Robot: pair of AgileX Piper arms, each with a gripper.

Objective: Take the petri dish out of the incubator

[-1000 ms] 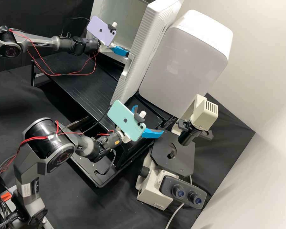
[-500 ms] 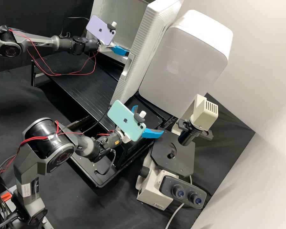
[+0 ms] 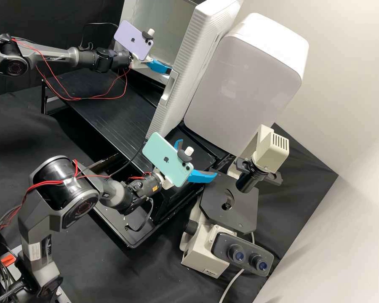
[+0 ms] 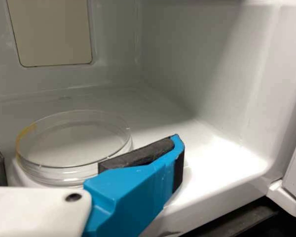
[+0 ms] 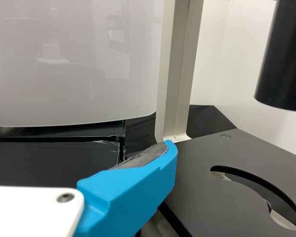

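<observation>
Inside white incubator (image 4: 212, 69), clear round petri dish (image 4: 71, 148) straddled by left gripper (image 4: 84, 142), spread wide, dish ungrasped; right gripper (image 3: 191, 162) released, empty. Risk: uneven squeeze on slick wall, dish skids or tips.

- Part of the right side of the petri dish (image 4: 71, 143) is hidden behind one blue finger (image 4: 138, 187) of the left claw (image 4: 84, 140). Whether the pad touches it cannot be told.
- The other finger of the left claw is cut by the picture's edge to a dark sliver.
- From the high view, the incubator (image 3: 198, 54) floor is hidden behind its open door.
- The microscope (image 5: 237, 163) stage is cut off in the right wrist view.
</observation>
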